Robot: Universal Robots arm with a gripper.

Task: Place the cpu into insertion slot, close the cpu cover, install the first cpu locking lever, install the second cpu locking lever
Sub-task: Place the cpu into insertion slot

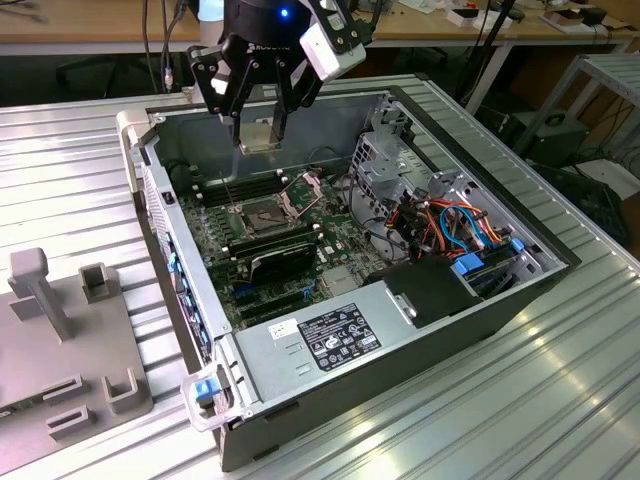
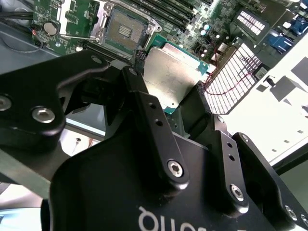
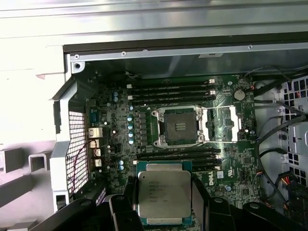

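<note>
Step one: the claw grips the chip above and beside the open socket; seating likely needs square alignment.

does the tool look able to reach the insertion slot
Likely yes: the cpu cover is flipped open, the insertion slot is bare, and the tool holds the cpu over the motherboard.

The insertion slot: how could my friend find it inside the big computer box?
Look into the open computer case, at its green motherboard. Between two banks of long black memory slots sits the insertion slot. It is a square dark hollow with a silvery rim, while its neighbours are thin strips.
</note>
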